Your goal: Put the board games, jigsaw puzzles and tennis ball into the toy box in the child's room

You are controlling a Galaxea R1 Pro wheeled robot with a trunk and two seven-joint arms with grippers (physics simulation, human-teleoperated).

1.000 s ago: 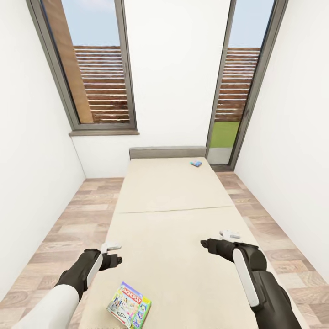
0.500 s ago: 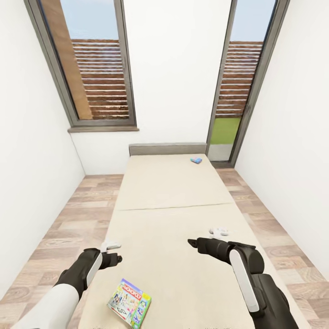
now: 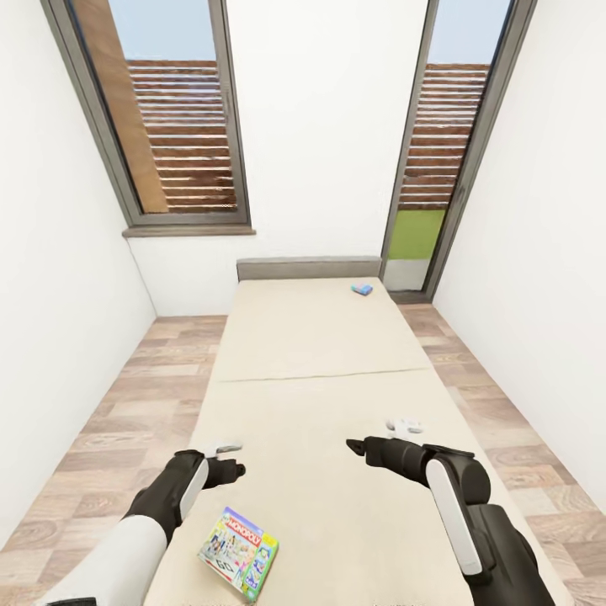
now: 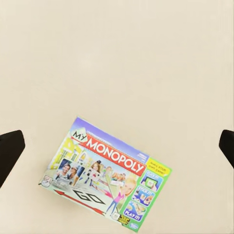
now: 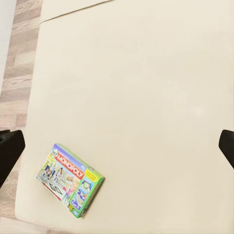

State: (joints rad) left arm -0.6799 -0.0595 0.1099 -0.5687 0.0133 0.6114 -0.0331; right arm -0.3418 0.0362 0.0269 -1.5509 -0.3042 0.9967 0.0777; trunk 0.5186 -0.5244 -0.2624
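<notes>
Open mattress surrounds the Monopoly box [image 3: 239, 553] on the bed [image 3: 320, 353], nothing touching its sides. The left gripper [image 3: 225, 461] hangs above it, apart. Floor [image 3: 143, 396] strips flank the bed, walled on 2 sides.

The bed [image 3: 311, 379] is matt cream cloth, smooth with one seam. The Monopoly game box [image 3: 239, 555] looks like glossy printed card. The floor [image 3: 126, 404] is grained wood plank; the small blue box [image 3: 361, 289] is perhaps card, too far to tell.
</notes>
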